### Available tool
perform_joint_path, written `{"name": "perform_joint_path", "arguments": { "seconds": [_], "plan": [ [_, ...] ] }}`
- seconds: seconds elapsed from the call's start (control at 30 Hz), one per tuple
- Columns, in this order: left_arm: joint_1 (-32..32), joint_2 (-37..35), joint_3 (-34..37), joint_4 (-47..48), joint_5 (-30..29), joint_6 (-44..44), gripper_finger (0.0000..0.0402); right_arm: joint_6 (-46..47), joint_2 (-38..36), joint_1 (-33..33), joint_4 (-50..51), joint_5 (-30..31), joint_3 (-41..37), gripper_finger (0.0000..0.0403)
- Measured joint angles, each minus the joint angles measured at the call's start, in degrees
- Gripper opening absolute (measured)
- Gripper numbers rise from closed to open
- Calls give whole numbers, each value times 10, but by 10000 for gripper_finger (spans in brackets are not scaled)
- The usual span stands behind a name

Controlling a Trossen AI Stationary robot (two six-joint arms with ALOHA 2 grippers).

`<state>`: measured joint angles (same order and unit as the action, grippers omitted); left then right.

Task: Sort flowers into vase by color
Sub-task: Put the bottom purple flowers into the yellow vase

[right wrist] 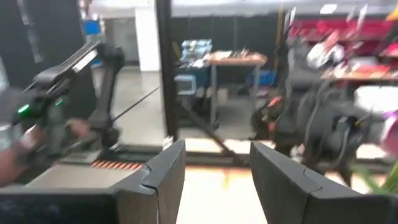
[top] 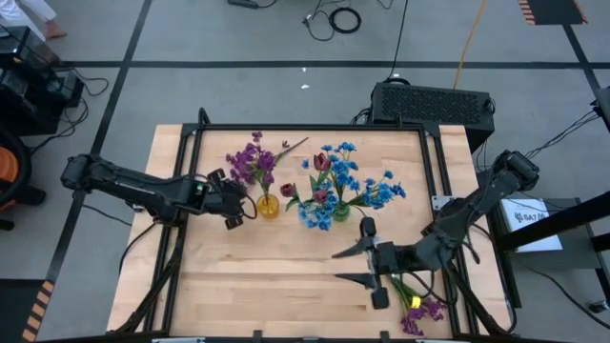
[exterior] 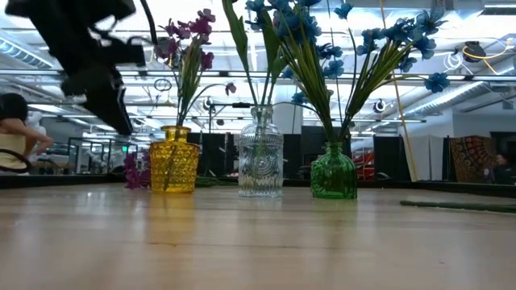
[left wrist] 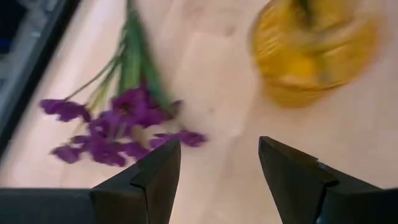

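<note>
Yellow vase [exterior: 174, 159]: purple flowers [exterior: 187, 32]. Clear vase [exterior: 260, 164]: dark red tulips. Green vase [exterior: 334, 171]: blue flowers [exterior: 385, 39]. Left hand [left wrist: 217, 171], right hand [right wrist: 216, 168] open, empty.

The right claw [right wrist: 211, 180] stood open and empty above the pale tabletop [right wrist: 217, 193], facing a blurred room with a distant table [right wrist: 233, 60].

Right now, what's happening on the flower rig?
Two arms are sorting artificial flowers into three vases by colour. The yellow vase holds purple sprigs, the clear vase holds dark red tulips and the green vase holds blue flowers. The left gripper hangs open and empty beside the yellow vase, over a loose purple sprig lying on the table. The right gripper waits open near the table's front right, where another purple sprig lies unsorted.
</note>
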<state>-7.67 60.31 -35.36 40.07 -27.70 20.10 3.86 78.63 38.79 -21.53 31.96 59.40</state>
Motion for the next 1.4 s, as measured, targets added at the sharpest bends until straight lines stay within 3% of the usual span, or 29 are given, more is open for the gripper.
{"name": "perform_joint_path", "arguments": {
  "seconds": [0.13, 0.3, 0.57, 0.7, 0.87, 1.07, 1.4],
  "plan": [
    [-34, -28, -31, 58, 46, 56, 221, 95, -27, 41, 140, 20, 18, 171],
    [-78, -51, -37, 85, 51, 96, 221, 231, -30, 122, 304, 85, 59, 171],
    [-174, -49, -37, 78, 65, 172, 221, 617, -19, 220, 565, 80, 68, 171],
    [-237, -49, -37, 51, 66, 214, 221, 803, 10, 240, 683, 7, 68, 171],
    [-311, -49, -36, -28, 50, 221, 221, 947, 71, 233, 787, -126, 68, 171],
    [-367, -47, -36, -117, -3, 196, 221, 987, 132, 207, 812, -251, 68, 190],
    [-382, 2, -36, -181, -26, 166, 221, 929, 184, 165, 807, -277, 68, 274]
  ]
}}
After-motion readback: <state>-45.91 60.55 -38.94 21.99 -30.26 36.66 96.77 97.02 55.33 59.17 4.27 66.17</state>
